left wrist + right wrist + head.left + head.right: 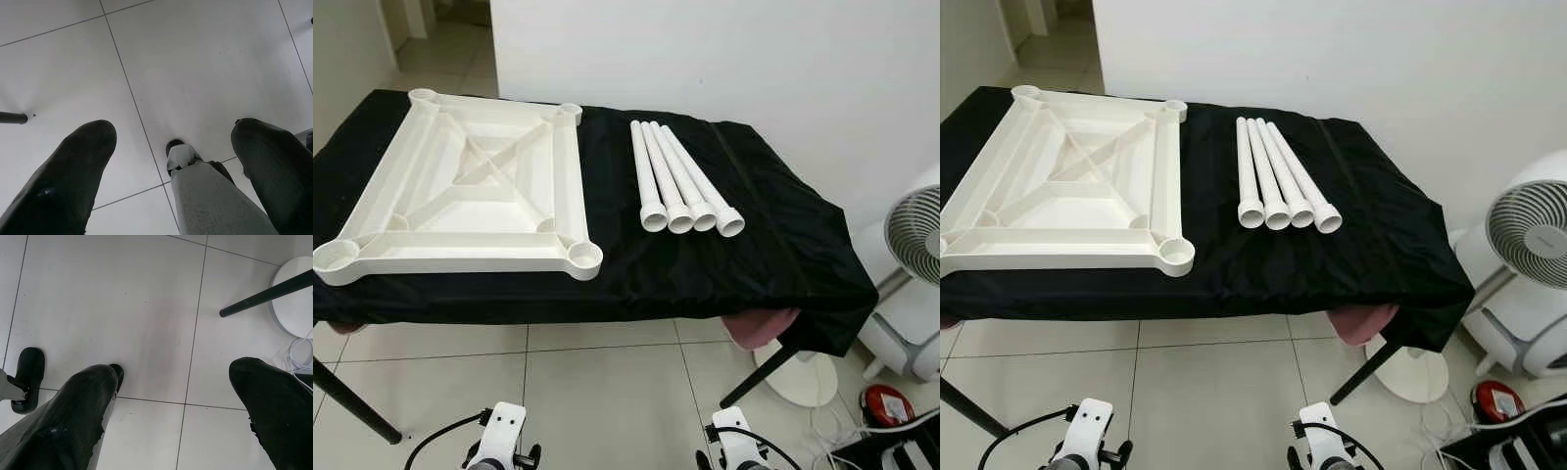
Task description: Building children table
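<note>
I see the square white plastic tabletop [460,191] lying upside down on the left half of the black-draped work table [773,245], its near-left corner socket at the cloth's edge. Bare cloth separates it from the four white plastic tube legs [683,181], which lie side by side, touching, flared ends toward me, right of centre. Open black cloth runs from the legs to the table's right edge. Beyond that edge stands a white round floor fan [1528,245].

Left gripper [171,161] hangs low over pale floor tiles [195,58], fingers spread, nothing between them. Right gripper [171,396] hangs likewise over tile, fingers apart and empty, near a black table leg [266,294].
</note>
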